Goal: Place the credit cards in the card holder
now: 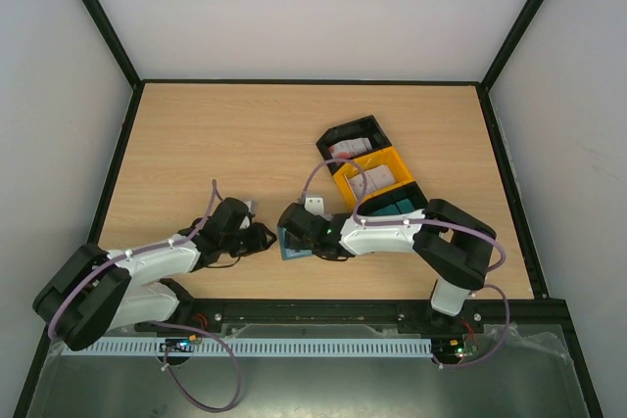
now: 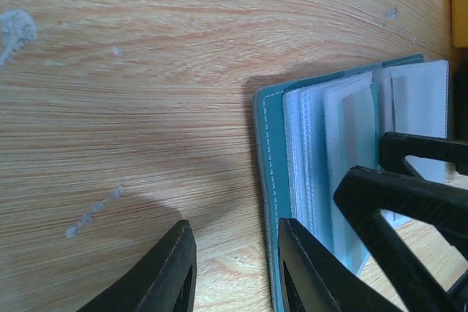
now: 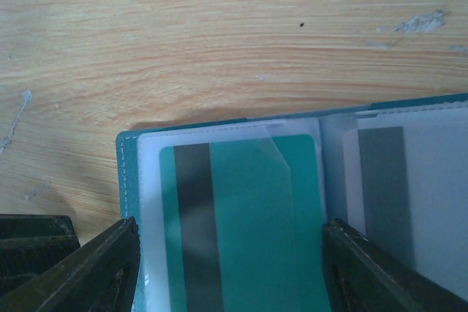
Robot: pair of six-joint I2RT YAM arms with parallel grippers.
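Note:
The teal card holder (image 1: 290,247) lies open on the table between my two grippers. In the right wrist view its left page (image 3: 150,180) holds a teal card with a dark stripe (image 3: 241,231) in a clear sleeve, and the right page shows a white card with a grey stripe (image 3: 409,195). My right gripper (image 3: 230,268) is open, its fingers straddling the left page. My left gripper (image 2: 234,268) is open at the holder's outer edge (image 2: 272,151), one finger (image 2: 307,268) at that edge. White cards with red marks lie in the far black bin (image 1: 345,150) and the yellow bin (image 1: 378,179).
A three-bin tray stands right of centre: the black bin (image 1: 367,127), the yellow bin (image 1: 345,183) and a second black bin (image 1: 397,207), the last close behind my right arm. The right gripper's black fingers (image 2: 409,188) show over the holder in the left wrist view.

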